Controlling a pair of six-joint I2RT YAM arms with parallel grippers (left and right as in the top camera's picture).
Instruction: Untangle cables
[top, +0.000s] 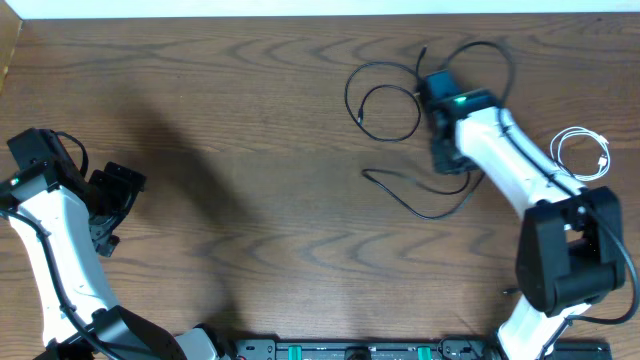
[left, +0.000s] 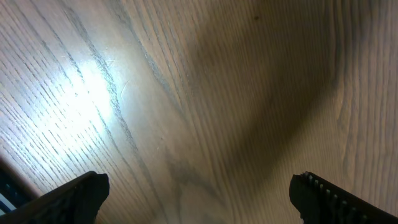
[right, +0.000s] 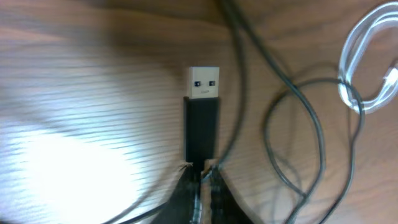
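left arm: on the left side, rising from the base, forearm angled forward, wrist turned inward
left gripper: wide open, 2 fingers far apart
right arm: stretched far forward, forearm slanting left
right gripper: pointing down, fingertips nearly together, slim gap between them

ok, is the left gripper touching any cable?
Apart. Overhead: left gripper sits far left, black cables and white cable far right. Left wrist shows only bare table.
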